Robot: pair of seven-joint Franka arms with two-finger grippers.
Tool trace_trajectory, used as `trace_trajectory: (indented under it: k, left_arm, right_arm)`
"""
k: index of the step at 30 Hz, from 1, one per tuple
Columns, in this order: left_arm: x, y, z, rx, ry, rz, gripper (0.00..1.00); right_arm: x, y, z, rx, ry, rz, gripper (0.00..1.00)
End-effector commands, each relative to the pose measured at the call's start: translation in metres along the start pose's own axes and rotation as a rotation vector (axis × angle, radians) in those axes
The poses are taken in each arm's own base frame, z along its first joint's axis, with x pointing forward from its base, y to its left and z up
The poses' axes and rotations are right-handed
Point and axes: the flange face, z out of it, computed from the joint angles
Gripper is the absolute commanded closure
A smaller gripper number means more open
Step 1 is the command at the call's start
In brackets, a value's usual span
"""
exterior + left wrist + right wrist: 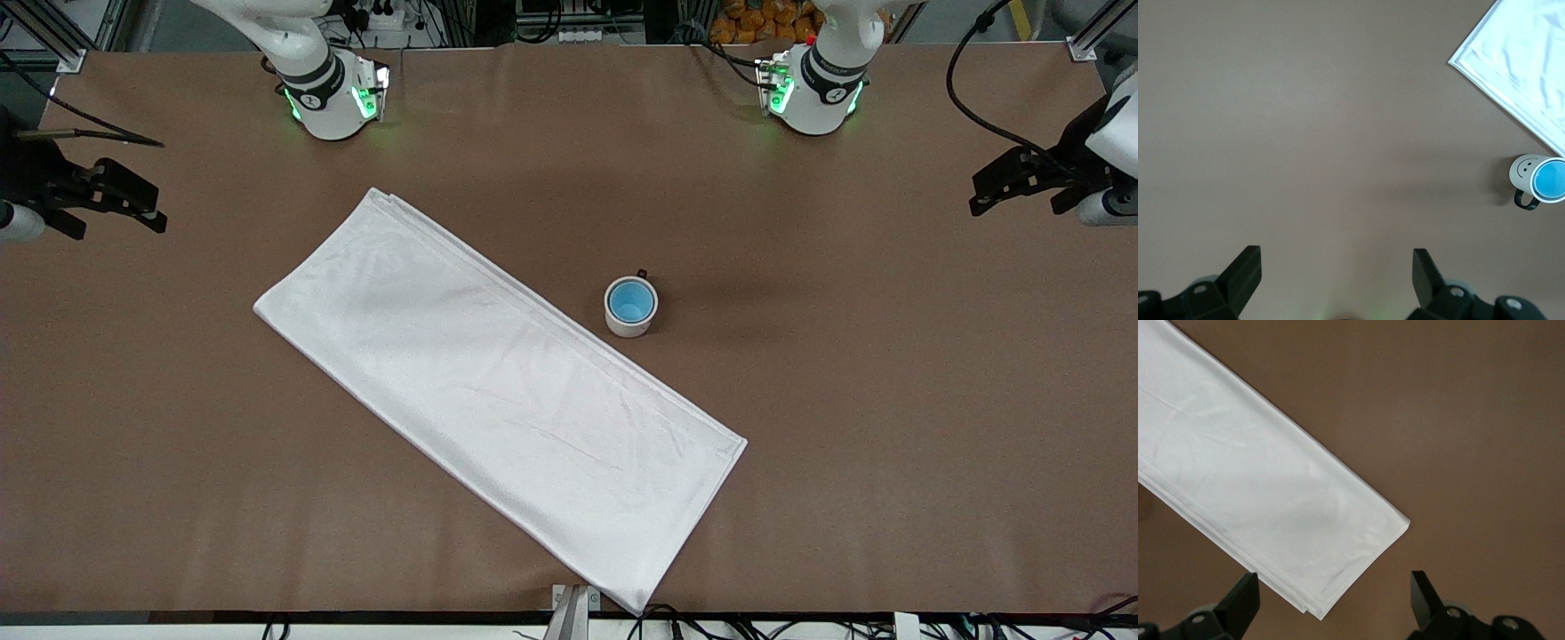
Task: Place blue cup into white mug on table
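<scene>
A: Where's the left gripper?

B: Up at the left arm's end of the table, over bare brown tabletop. Its two black fingers stand wide apart with nothing between them. The arm waits there.

A: And the right gripper?

B: Same at the right arm's end: fingers spread, empty, hovering over the tabletop. In its wrist view one corner of the folded white cloth lies below it, between the fingertips and a little off from them.

A: So neither holds anything. Where's the blue cup?

B: Inside the white mug. From above you see the bright-blue round filling the mug's mouth, with the white rim a ring around it.

A: And the mug itself?

B: Upright on the table, about midway between the arms, just beside the cloth's long edge, apart from it, toward the left arm's end. Its small black handle points toward the robots' bases. The left wrist view shows dark marks like a smiling face on its side.

A: The cloth?

B: Spread flat on a diagonal, one corner reaching the table's edge nearest the camera.
</scene>
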Motion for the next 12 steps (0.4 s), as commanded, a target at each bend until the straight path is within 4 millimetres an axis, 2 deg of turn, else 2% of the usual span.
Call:
trace_trajectory:
  k: [1, 12]
  left_arm:
    - [0.0011, 0.0014, -0.0084, -0.008, 0.001, 0.024, 0.0]
    - [0.0016, 0.0022, -0.0076, -0.008, 0.0, 0.025, 0.0]
  right_arm:
    - [-0.0071, 0.0037, -0.0085, 0.004, 0.004, 0.003, 0.0]
    - [-0.0116, 0.0066, -0.0107, 0.003, 0.009, 0.009, 0.0]
